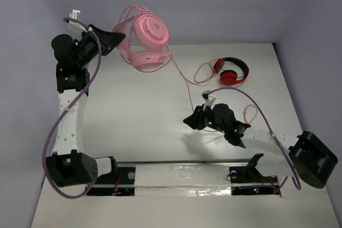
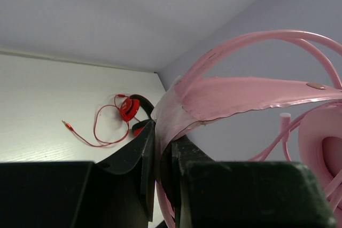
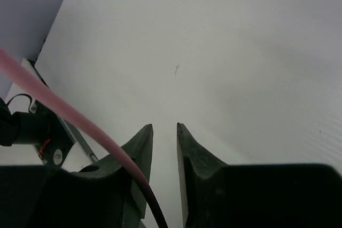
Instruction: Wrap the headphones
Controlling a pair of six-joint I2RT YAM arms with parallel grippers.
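Two hands are in sight. The left hand (image 1: 117,37) is clamped tight on the headband (image 2: 240,93) of the pink headphones (image 1: 149,34), holding them up off the bench (image 1: 133,110). Below them, the right hand (image 1: 191,121) has its fingers a narrow slit apart, gripping nothing. Red headphones (image 1: 231,72) lie to their right.

You're in a lab-style robot test booth: a white table (image 1: 133,110) boxed by plain pale walls (image 1: 224,4), the left arm (image 1: 69,118) and right arm (image 1: 263,135) bolted at its near edge.
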